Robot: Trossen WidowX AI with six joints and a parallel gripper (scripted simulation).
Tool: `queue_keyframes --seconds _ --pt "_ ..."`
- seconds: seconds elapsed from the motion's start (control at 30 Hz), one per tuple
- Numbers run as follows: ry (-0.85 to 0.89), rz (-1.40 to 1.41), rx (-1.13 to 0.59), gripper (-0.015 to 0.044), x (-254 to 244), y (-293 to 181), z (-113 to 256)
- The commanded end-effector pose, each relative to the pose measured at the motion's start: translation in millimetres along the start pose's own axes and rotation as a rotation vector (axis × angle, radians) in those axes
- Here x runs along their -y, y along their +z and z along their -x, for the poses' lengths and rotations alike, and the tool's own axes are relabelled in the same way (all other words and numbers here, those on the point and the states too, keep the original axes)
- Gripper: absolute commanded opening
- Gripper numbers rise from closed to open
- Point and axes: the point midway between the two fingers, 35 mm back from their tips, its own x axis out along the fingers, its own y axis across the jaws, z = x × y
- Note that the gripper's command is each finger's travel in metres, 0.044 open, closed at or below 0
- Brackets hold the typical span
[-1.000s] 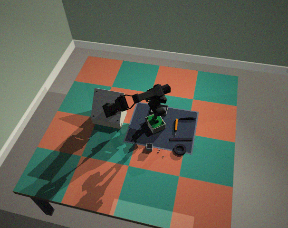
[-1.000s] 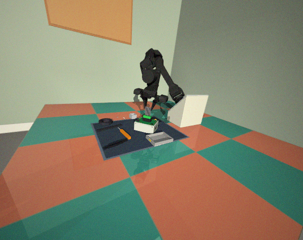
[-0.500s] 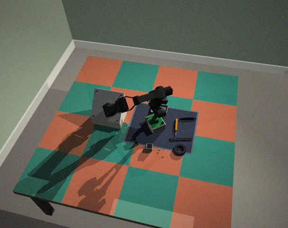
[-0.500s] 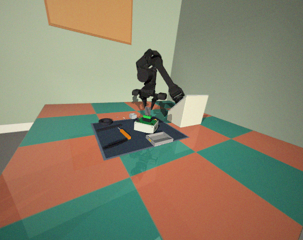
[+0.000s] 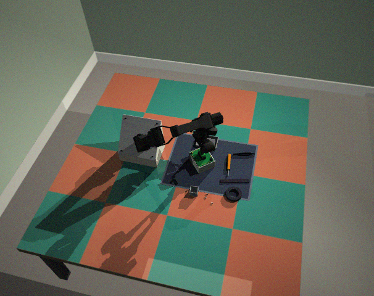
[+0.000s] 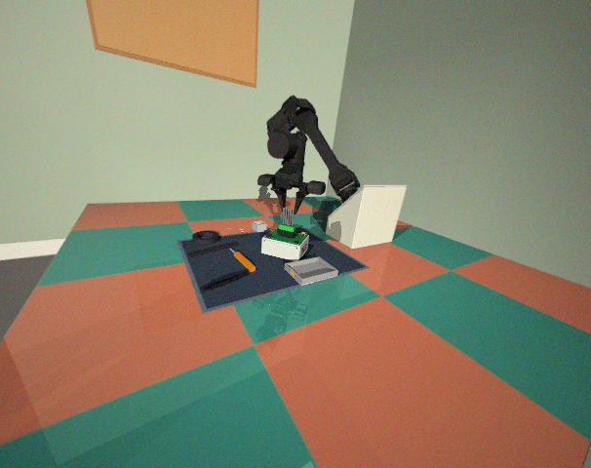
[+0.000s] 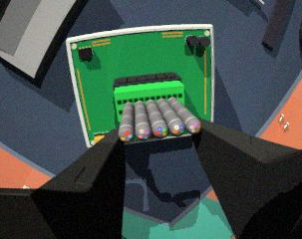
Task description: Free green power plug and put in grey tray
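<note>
The gripper pinches the grey wires — green plug below (on the board)

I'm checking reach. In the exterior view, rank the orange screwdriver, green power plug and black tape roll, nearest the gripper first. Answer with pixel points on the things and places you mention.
1. Green power plug [image 6: 287,228] [image 7: 148,92]: directly below.
2. Orange screwdriver [image 5: 228,161] [image 6: 244,261]: mid-mat.
3. Black tape roll [image 5: 226,193] [image 6: 206,241]: mat's far-left corner.

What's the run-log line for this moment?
plug: at socket | gripper: fingers flanking grey wires, grip unclear | grey tray: no plug inside | release: pending
</note>
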Motion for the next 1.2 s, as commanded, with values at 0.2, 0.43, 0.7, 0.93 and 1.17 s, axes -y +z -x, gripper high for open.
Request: queue_keyframes --seconds 0.2,0.43,0.7,0.93,1.17 --pt "-0.004 0.001 0.009 0.0249 1.5 3.4 -3.4" --pt "-0.004 0.001 0.009 0.0249 1.6 3.5 -13.4" --pt "-0.004 0.001 0.009 0.0249 1.6 3.5 -20.6" --pt "-0.004 0.001 0.009 0.0065 1.6 3.5 -20.6" --pt "-0.004 0.001 0.009 0.0 1.6 3.5 -20.6"
